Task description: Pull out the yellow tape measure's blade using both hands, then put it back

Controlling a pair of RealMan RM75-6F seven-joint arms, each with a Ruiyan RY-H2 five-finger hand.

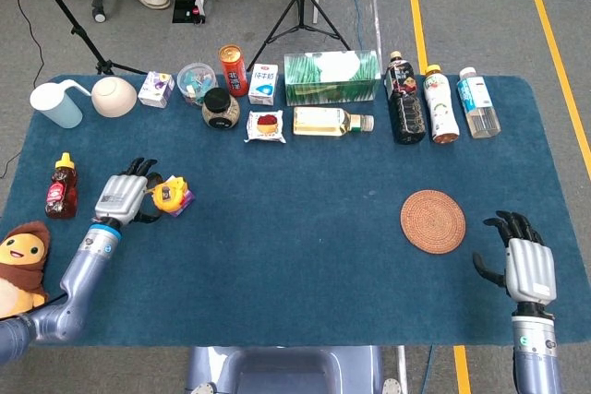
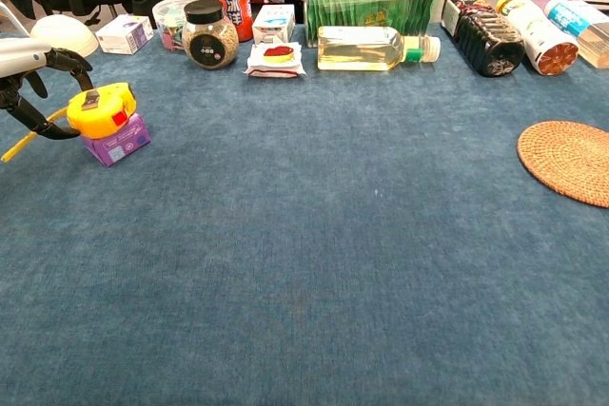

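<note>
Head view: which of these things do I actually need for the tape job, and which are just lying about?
Needed:
yellow tape measure, sitting on a purple box
left hand, beside the tape measure
right hand, apart from it, near the woven coaster

Lying about:
honey bottle
plush toy
green tissue box
red can
lying bottles

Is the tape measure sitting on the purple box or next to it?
Touching: the chest view shows the tape measure resting directly on top of the purple box, with no gap between them.
</note>
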